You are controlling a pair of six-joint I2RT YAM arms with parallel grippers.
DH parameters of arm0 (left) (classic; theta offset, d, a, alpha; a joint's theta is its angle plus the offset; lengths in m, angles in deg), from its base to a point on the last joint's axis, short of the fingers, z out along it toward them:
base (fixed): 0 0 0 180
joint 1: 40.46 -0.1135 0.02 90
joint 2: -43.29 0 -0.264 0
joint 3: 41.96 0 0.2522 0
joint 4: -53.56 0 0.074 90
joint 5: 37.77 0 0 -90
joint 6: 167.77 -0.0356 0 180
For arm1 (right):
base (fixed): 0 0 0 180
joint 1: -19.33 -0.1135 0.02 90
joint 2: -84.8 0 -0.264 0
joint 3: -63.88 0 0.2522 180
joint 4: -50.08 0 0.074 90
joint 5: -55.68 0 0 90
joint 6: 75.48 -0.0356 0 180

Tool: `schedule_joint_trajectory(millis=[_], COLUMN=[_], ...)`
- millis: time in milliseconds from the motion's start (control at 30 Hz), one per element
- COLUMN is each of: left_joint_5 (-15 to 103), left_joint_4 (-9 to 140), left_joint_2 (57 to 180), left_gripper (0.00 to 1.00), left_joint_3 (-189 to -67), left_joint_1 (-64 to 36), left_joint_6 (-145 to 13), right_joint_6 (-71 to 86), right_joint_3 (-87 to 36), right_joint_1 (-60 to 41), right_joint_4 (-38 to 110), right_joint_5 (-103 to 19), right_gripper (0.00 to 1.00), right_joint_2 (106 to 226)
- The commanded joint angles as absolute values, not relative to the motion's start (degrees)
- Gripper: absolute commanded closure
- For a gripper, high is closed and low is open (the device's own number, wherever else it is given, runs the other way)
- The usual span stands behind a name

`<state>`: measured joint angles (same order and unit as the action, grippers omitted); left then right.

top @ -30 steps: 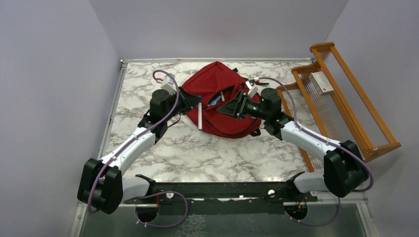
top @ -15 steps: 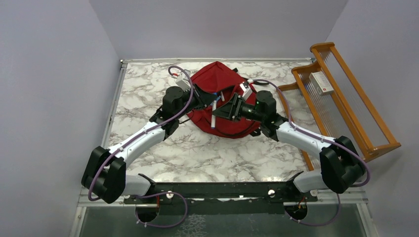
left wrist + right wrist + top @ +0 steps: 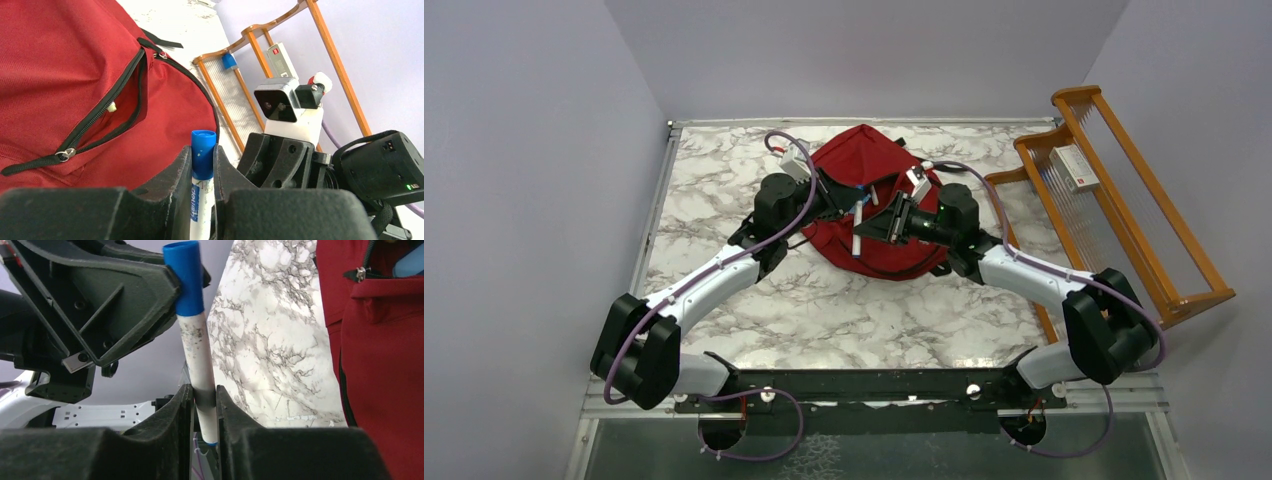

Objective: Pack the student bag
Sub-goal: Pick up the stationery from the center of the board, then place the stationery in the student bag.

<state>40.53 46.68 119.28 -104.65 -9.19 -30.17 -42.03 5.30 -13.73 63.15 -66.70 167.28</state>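
The left fingers (image 3: 172, 195) carried the marker (image 3: 198, 355) over; the right fingers (image 3: 167, 440) gripped it.

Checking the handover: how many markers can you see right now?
1: the blue-capped marker, clamped by both the left gripper and the right gripper over the student bag. More may be hidden in its open pocket.

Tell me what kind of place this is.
Probably a robotics lab test cell: two robot arms bolted to a marble-patterned table, plain walls closing it in, cameras on the wrists.
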Motion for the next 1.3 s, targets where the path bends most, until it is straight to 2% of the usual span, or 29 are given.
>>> schedule_joint_trajectory(millis=[0,67,167,233,300,367,467,633,800,900,1033,1267], left_joint_5=[41.4,41.1,41.5,41.6,40.9,40.5,39.7,40.1,42.8,43.2,46.1,55.4], left_joint_4=[44.5,44.5,44.5,44.6,44.6,45.1,50.9,67.8,81.3,85.6,87.3,87.8], left_joint_2=[119.3,119.2,118.9,118.4,118.1,118.2,119.4,126.9,135.7,140.6,145.2,151.7], left_gripper=[0.95,0.87,0.53,0.38,0.3,0.26,0.22,0.21,0.21,0.23,0.24,0.26], left_joint_3=[-105.6,-105.7,-105.6,-105.6,-106.1,-106.8,-110.8,-122.2,-132.1,-136.2,-139.9,-145.5], left_joint_1=[-8.8,-8.8,-8.8,-8.8,-8.8,-8.8,-9.0,-9.1,-9.0,-8.9,-7.8,-6.0], left_joint_6=[-29.3,-29.6,-30.8,-32.4,-34.9,-38.2,-45.6,-62.0,-75.6,-81.6,-86.3,-90.9], right_joint_6=[-41.4,-40.5,-38.5,-37.8,-37.6,-36.9,-36.2,-33.6,-32.5,-32.9,-32.7,-32.5], right_joint_3=[6.4,6.7,6.4,6.7,8.0,10.1,11.6,10.7,10.9,11.0,10.8,12.2], right_joint_1=[-14.1,-14.1,-14.1,-14.0,-14.1,-14.0,-14.0,-13.5,-8.3,-3.3,0.1,0.2], right_joint_4=[66.0,66.0,63.8,61.9,60.0,58.8,53.6,41.8,37.8,37.5,38.2,38.8], right_joint_5=[-65.8,-64.8,-62.7,-60.9,-57.7,-53.7,-46.6,-37.2,-41.3,-47.7,-55.0,-56.7], right_gripper=[0.82,0.87,0.91,0.94,0.98,0.99,0.99,1.0,1.0,1.0,1.0,1.0], right_joint_2=[167.3,166.3,164.8,163.3,160.9,158.0,153.5,149.8,148.3,149.4,151.2,150.8])
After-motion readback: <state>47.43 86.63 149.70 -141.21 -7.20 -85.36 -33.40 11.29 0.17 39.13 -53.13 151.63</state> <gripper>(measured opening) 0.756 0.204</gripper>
